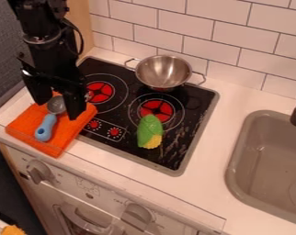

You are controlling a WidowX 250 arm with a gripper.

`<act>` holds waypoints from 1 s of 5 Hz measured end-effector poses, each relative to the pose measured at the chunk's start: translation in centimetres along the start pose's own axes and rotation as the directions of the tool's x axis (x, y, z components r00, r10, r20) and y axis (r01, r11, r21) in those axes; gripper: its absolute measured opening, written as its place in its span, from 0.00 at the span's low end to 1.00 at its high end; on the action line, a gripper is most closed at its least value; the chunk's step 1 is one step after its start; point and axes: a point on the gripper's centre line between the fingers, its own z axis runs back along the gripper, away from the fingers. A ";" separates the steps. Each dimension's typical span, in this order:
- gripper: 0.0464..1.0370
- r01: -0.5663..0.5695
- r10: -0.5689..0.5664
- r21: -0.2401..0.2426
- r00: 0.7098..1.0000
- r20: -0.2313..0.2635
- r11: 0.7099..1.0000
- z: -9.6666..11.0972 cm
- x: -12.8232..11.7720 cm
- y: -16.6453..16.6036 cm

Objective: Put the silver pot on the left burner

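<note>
My gripper [57,110] hangs at the left over the orange cloth, open, its two fingers spread on either side of the spoon's grey head. To its right, the silver pot [164,72] stands upright at the back of the black stove, behind the right burner [156,110], with a loop handle on each side. The left burner [100,92], a red disc with dark cross lines, lies just right of the gripper with nothing on it.
A blue-handled spoon [45,128] lies on the folded orange cloth [64,133]. A green and yellow toy corn [150,131] rests in front of the right burner. Behind the pot rises the tiled wall [206,41]; a grey sink [270,156] is at the right.
</note>
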 end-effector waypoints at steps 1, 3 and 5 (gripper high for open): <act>0.96 -0.001 0.001 -0.018 1.000 -0.022 1.000 -0.6 0.0 -0.3; 0.96 0.144 -0.144 -0.046 0.990 0.013 0.988 -0.8 8.1 -4.0; 0.96 0.331 -0.331 0.008 0.943 0.025 0.944 -3.4 14.3 -8.7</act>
